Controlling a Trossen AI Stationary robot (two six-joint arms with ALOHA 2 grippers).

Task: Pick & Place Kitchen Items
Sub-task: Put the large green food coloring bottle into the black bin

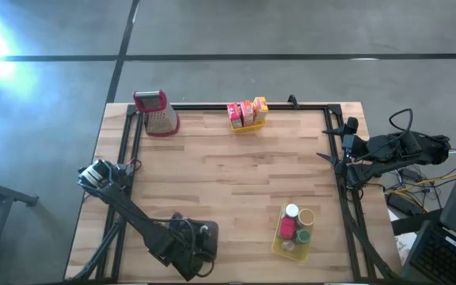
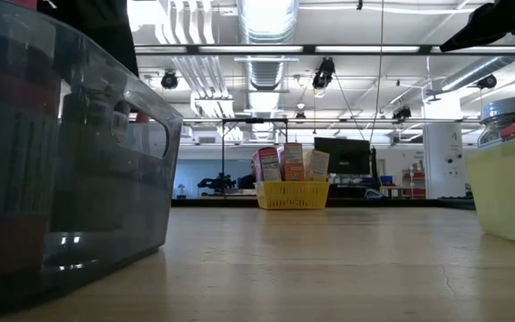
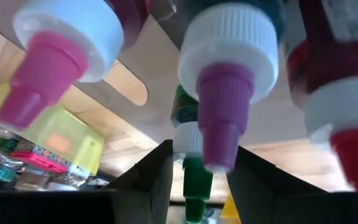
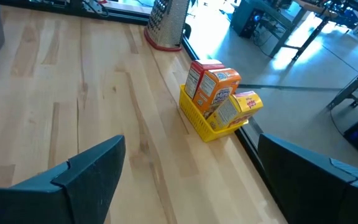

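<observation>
The left gripper [image 3: 194,180] sits inside the grey tray [image 2: 105,179], fingers partly spread around a purple-capped bottle [image 3: 225,93]; whether they pinch it, I cannot tell. More bottles crowd beside it. The right gripper [image 4: 185,180], spread wide and empty, hangs right of the tray, facing the basket of boxes [image 4: 219,102].

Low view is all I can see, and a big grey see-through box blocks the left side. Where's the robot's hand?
Observer: The left gripper is down among small bottles with pink nozzles and white caps.
Operator: And the other arm?
Observer: The right gripper waits open at the right edge of the table, facing the yellow basket that holds boxes.
Operator: Is anything hiding behind my box?
Observer: A metal grater with a red handle stands at the far left corner.
</observation>
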